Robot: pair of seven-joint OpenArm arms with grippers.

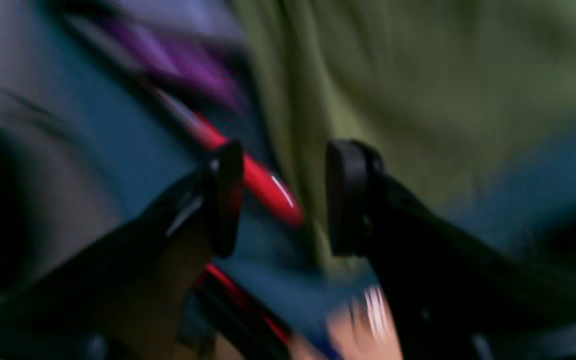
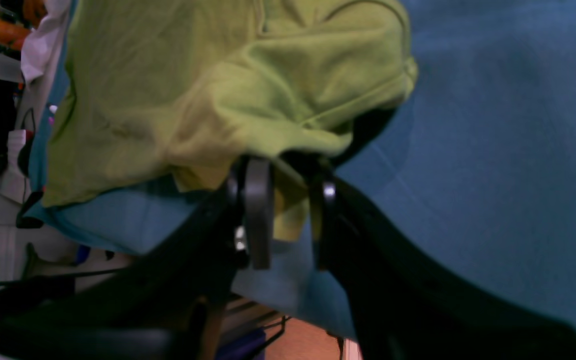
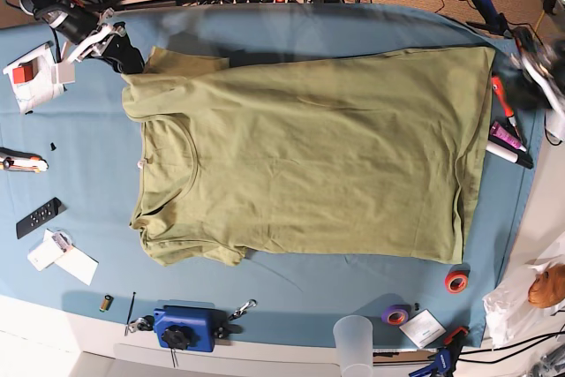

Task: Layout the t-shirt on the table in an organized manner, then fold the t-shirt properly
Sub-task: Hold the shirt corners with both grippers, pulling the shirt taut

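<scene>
Across our teal table (image 3: 97, 174) the olive t-shirt (image 3: 309, 156) lies flat, one sleeve bunched; our left gripper (image 1: 283, 200) gapes empty, our right gripper (image 2: 288, 215) stands parted around a fold.

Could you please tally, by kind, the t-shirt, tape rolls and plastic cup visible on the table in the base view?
T-shirt: 1
Tape rolls: 2 (red tape roll, purple tape roll)
Clear plastic cup: 1
Total: 4

Olive-green t-shirt (image 3: 318, 156); teal-blue table (image 3: 79, 156).
</scene>
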